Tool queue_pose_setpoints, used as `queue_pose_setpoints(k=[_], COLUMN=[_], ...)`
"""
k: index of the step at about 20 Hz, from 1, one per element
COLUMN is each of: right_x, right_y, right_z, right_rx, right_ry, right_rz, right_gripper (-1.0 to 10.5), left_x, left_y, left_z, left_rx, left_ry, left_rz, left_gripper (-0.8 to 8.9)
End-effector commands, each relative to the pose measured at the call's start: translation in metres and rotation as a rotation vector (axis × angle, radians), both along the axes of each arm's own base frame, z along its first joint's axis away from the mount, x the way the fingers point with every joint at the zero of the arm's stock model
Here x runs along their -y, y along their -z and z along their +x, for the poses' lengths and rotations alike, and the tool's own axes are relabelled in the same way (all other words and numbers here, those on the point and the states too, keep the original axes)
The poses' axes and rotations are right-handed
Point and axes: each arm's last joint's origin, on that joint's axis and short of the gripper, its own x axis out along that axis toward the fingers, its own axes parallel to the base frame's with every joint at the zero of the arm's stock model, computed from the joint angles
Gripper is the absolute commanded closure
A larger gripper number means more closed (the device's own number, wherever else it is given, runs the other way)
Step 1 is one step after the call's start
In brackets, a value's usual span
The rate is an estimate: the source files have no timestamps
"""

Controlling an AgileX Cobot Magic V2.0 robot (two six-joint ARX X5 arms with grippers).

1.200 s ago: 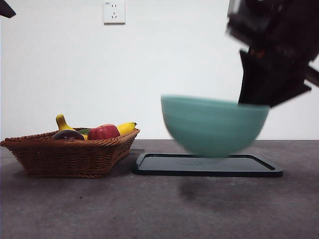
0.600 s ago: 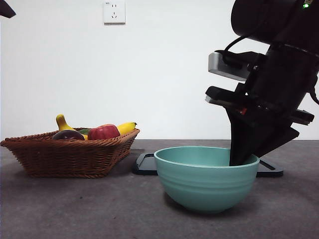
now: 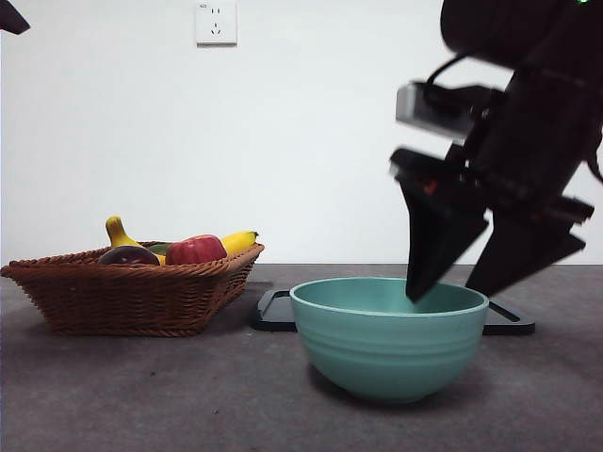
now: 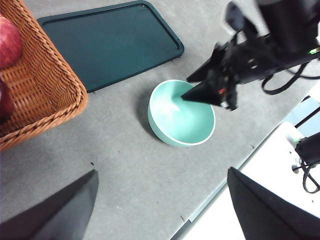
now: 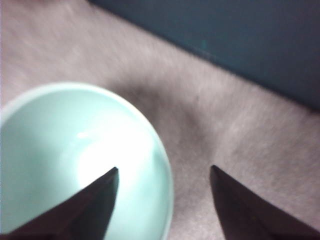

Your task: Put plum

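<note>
The plum (image 3: 129, 255), dark maroon, lies in the wicker basket (image 3: 132, 297) at the left, beside a red apple (image 3: 196, 250) and a banana (image 3: 237, 242). A teal bowl (image 3: 388, 334) stands on the table in front of the black tray (image 3: 509, 322). My right gripper (image 3: 452, 285) hangs open just above the bowl's right rim, one jaw over the inside and one outside, holding nothing. The right wrist view shows the bowl (image 5: 65, 160) under its spread jaws. My left gripper (image 4: 162, 175) is open and empty, high above the table; the plum (image 4: 4, 100) shows only at that picture's edge.
The black tray (image 4: 110, 42) lies flat to the right of the basket (image 4: 40, 95), behind the bowl (image 4: 172, 120). A wall socket (image 3: 216, 23) is on the white wall behind. The table's edge (image 4: 220, 187) runs close beside the bowl.
The right gripper brought the bowl down from above the tray onto the table in front of it, then opened, let it go and lifted slightly. Basket and fruit have not moved.
</note>
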Motion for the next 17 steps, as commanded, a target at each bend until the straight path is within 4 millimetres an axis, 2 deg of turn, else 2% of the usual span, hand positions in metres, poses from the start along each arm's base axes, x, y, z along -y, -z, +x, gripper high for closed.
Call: queue_pose_setpoints(k=[1, 5, 12, 14, 17], right_x=[0.002, 0.017, 0.051, 0.058, 0.065], right_y=[-0.012, -0.041, -0.105, -0.113, -0.112], right_z=[-0.005, -0.025, -0.08, -0.094, -0.108], right_rx=[0.04, 0.109, 0.227, 0.211, 0.135], right_ry=[0.017, 0.033, -0.04, -0.096, -0.151], right_rz=[0.015, 0.041, 0.218, 0.29, 0.318], right_gripper=[5.7, 5.4, 5.4, 5.4, 5.4], left_x=[0.001, 0.001, 0.001, 0.001, 0.001], left_y=[-0.004, -0.004, -0.004, -0.004, -0.004], left_z=[0.001, 0.001, 0.001, 0.001, 0.001], left_rx=[0.026, 0.025, 0.025, 0.025, 0.022], left_ry=[0.019, 0.018, 0.018, 0.018, 0.016], left_rz=[0.001, 0.001, 0.0, 0.0, -0.001], left_gripper=[4.16, 4.16, 4.16, 4.16, 4.16])
